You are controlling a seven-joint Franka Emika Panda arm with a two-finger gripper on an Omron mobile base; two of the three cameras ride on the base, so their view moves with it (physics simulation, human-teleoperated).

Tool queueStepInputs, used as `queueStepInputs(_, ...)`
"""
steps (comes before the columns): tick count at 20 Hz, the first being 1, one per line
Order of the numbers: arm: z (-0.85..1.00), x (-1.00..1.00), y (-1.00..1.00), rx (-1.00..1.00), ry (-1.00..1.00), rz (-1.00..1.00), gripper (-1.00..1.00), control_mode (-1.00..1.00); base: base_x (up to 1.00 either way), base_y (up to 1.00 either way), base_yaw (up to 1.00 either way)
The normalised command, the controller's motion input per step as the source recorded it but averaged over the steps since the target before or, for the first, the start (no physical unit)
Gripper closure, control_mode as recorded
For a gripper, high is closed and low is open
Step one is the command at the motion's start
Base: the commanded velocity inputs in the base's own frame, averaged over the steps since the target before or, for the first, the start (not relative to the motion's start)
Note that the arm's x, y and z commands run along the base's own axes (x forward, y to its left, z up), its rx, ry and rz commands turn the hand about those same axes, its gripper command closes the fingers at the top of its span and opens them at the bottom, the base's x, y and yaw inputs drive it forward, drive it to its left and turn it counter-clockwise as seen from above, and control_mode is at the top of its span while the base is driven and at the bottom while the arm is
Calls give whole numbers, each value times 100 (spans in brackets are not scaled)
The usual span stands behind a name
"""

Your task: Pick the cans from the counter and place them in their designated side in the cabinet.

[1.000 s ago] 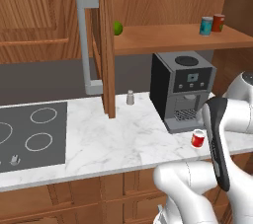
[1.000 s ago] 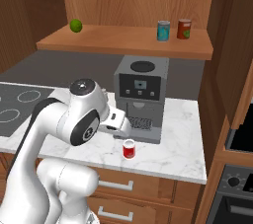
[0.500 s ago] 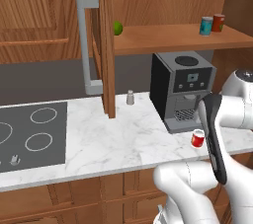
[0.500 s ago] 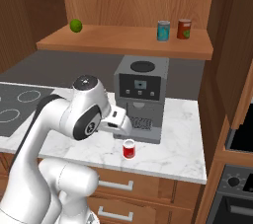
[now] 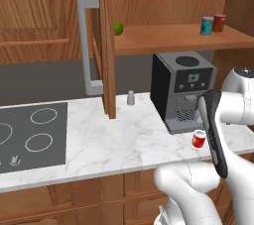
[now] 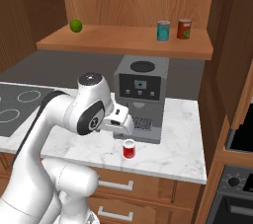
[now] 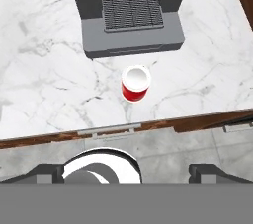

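Note:
The bright red can (image 7: 135, 84) stands upright on the white marble counter (image 7: 44, 70), just in front of the coffee machine's drip tray. My gripper (image 7: 127, 172) hangs above and short of it, open, its fingertips (image 7: 49, 171) wide apart with nothing between them. From the base the red can (image 5: 198, 140) (image 6: 129, 149) shows near the counter's front edge, right under my hand (image 6: 117, 118). The teal can (image 5: 207, 26) (image 6: 163, 30) stands on the cabinet shelf (image 5: 163, 40) at its right end, next to a darker brownish-red can (image 6: 184, 28).
A black coffee machine (image 5: 182, 90) stands right behind the red can. A lime (image 5: 117, 28) lies at the shelf's left end. The open cabinet door with its grey bar handle (image 5: 87, 45) juts out over the counter, a small grey shaker (image 5: 130, 98) beside it. The hob (image 5: 30, 135) lies far left.
My arm's elbow has swung a little up and to the right while the hand has stayed over the red can. The cans have not moved.

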Motion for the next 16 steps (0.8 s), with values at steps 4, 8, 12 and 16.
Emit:
queueStepInputs(4,-10,2,-5,0,0,0,-100,-100,0,0,0)
queueStepInputs(8,-12,8,-3,0,0,0,-100,-100,0,0,0)
queueStepInputs(12,-12,12,-3,0,0,0,-100,-100,0,0,0)
queueStepInputs(16,-7,11,-5,0,-1,0,-100,-100,0,0,0)
